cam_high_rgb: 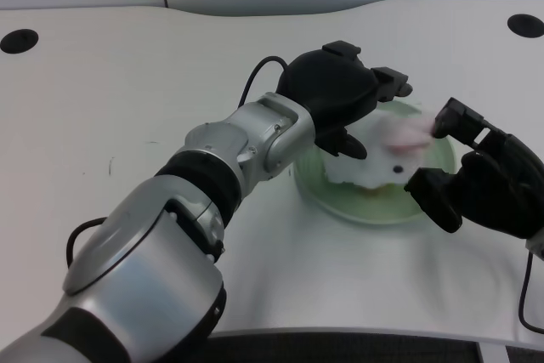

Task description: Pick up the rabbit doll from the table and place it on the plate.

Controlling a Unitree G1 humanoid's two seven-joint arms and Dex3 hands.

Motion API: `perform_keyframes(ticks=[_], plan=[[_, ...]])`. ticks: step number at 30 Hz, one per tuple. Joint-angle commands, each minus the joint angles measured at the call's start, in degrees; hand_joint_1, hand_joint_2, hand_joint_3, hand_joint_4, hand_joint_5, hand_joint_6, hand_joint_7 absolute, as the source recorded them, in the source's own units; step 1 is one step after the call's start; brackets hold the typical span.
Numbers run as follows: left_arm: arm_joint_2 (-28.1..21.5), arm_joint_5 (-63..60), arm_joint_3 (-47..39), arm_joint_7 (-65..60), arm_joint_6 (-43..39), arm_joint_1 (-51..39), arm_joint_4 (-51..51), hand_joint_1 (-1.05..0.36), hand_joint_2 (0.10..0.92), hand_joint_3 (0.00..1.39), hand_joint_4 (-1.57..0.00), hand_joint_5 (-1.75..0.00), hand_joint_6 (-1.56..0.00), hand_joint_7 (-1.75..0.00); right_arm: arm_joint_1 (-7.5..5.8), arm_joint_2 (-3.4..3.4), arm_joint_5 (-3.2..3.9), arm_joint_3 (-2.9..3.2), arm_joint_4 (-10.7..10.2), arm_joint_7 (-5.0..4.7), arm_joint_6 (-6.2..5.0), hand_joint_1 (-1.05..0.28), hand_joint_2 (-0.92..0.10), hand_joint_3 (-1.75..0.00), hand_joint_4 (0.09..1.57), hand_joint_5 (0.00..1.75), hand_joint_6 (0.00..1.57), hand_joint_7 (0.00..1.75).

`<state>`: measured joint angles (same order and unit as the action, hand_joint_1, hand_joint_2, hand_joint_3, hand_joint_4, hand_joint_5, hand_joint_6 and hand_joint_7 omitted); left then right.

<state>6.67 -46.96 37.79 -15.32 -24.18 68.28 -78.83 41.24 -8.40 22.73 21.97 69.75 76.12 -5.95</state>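
- Left hand (340, 91) reaches from the lower left across the table, palm down over the near-left part of the plate, its fingers spread open beside the rabbit doll (387, 155), not gripping it.
- Rabbit doll, white with pink ears, sits on the green plate (374, 208), its left side hidden beneath the hand.
- Left forearm (246, 146), silver with a black cable at the wrist, covers the plate's left rim.
- Right hand (484, 180) sits at the plate's right edge, fingertips near the doll's ears.
- White table (127, 99) carries the plate; two dark holes mark its far corners.
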Motion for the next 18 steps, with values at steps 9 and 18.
perform_keyframes(ticks=[9,18], plan=[[-1.59,-1.91,2.45,0.5,1.59,1.64,0.0,-0.86,0.921,0.4,0.0,-0.55,-0.22,-0.08,-0.31,-0.54,0.58,0.44,-0.21,0.26,-0.12,-0.62,-0.91,-0.01,1.0,1.75,0.76,1.75],[-4.05,-1.1,1.25,0.73,0.79,1.87,0.31,-0.92,0.921,0.55,0.0,-0.46,-0.21,-0.06,-0.3,-0.42,0.84,0.7,-0.12,0.42,0.11,-0.61,-0.91,0.0,1.0,1.75,0.75,1.74]])
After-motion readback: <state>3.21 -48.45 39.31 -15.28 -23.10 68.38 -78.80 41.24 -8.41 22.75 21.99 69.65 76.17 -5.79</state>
